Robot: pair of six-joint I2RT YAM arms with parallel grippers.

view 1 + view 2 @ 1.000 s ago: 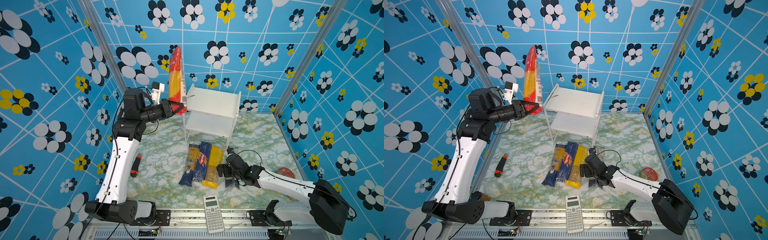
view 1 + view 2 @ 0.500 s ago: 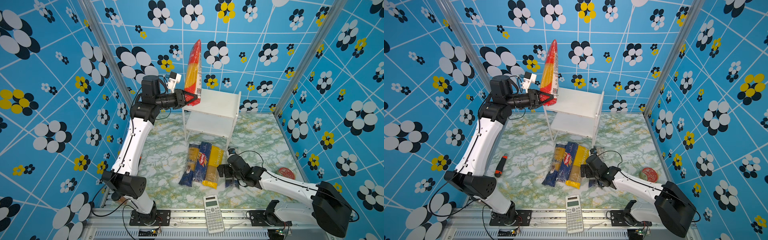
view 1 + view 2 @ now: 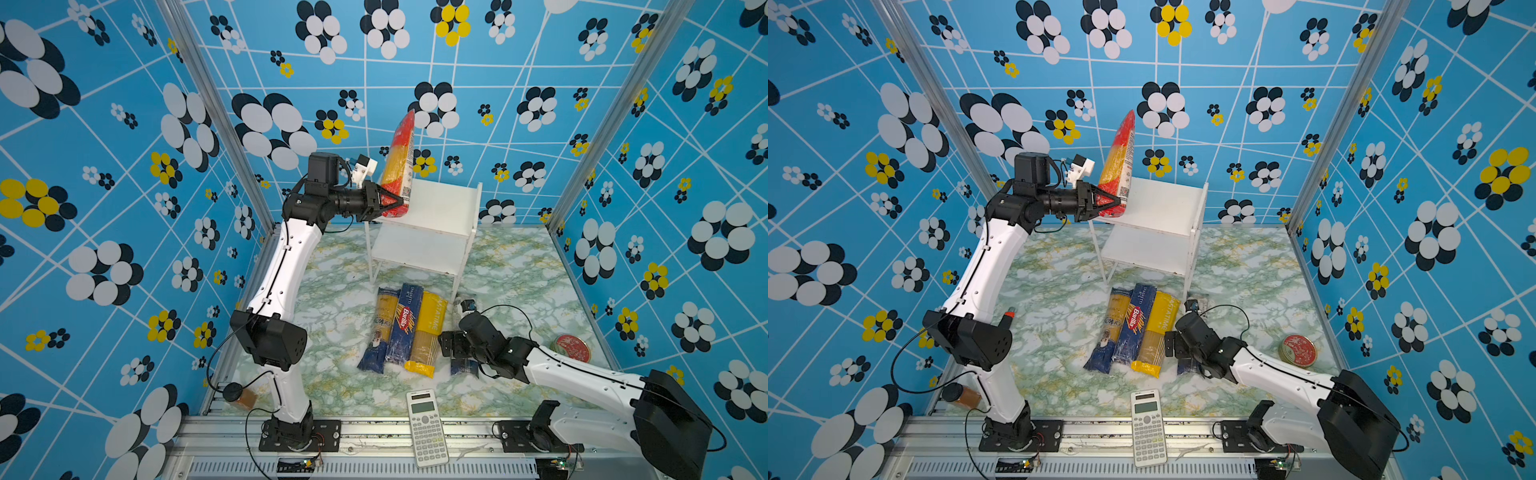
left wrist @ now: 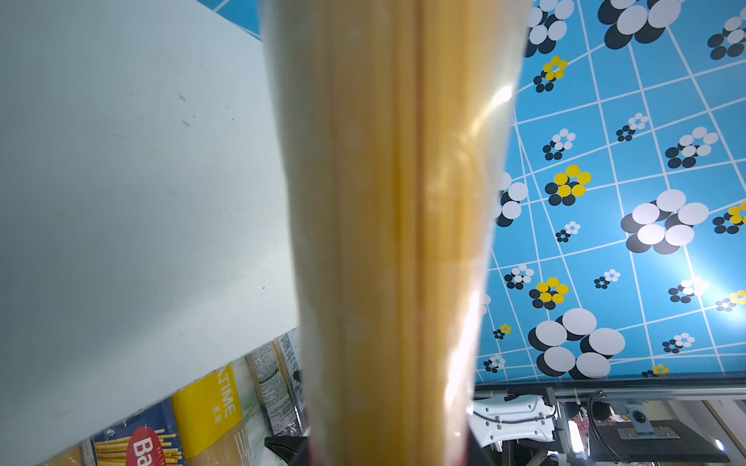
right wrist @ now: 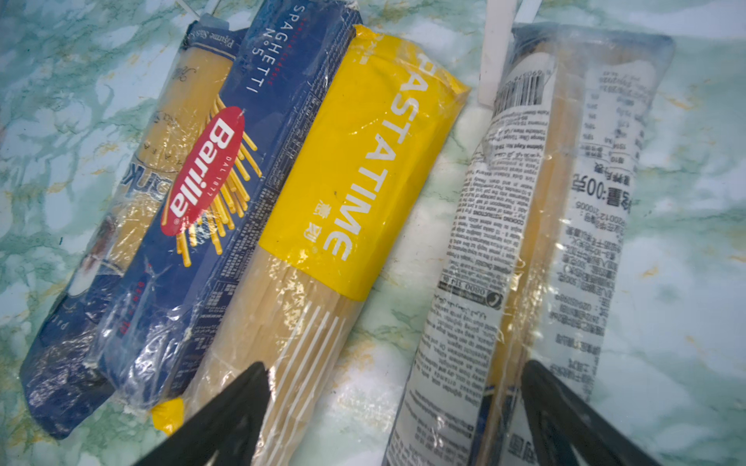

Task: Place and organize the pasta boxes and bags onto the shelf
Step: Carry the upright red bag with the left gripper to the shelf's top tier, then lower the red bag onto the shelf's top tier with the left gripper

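Where the left arm reaches up toward the table's [image 3: 332, 291] eleven o'clock side, the left tool [image 3: 395, 203] is clenched on the lower red end of the red-ended clear bag [image 3: 399, 162]. That bag stands almost upright in the air, its top leaning slightly toward one o'clock. Its lower end sits at the nine o'clock edge of the shelf's [image 3: 440, 208] top board. Whether bag and board touch I cannot tell. In the left wrist view the bag's yellow strands [image 4: 395, 222] fill the middle, with a white shelf board [image 4: 121, 181] just beside them.

The shelf stands at the table's twelve o'clock end. Toward six o'clock from it, three packs lie flat side by side, each running roughly from twelve to six. The navy-ended clear bag [image 3: 380, 332] comes first. The Barilla box [image 3: 403, 328] partly overlaps it, and the yellow bag [image 3: 428, 332] touches the box. A calculator [image 3: 426, 428] lies at the table's six o'clock edge.

At three o'clock of the yellow bag, across a strip of bare table, lies the second navy-ended clear bag [image 5: 524, 201]. The right tool [image 5: 395, 367] hangs low over it, released, jaws spread wide. One finger [image 5: 226, 407] is over the yellow bag's near end, while the other is over the second bag's far side. A red tin [image 3: 570, 348] sits near the four o'clock edge.
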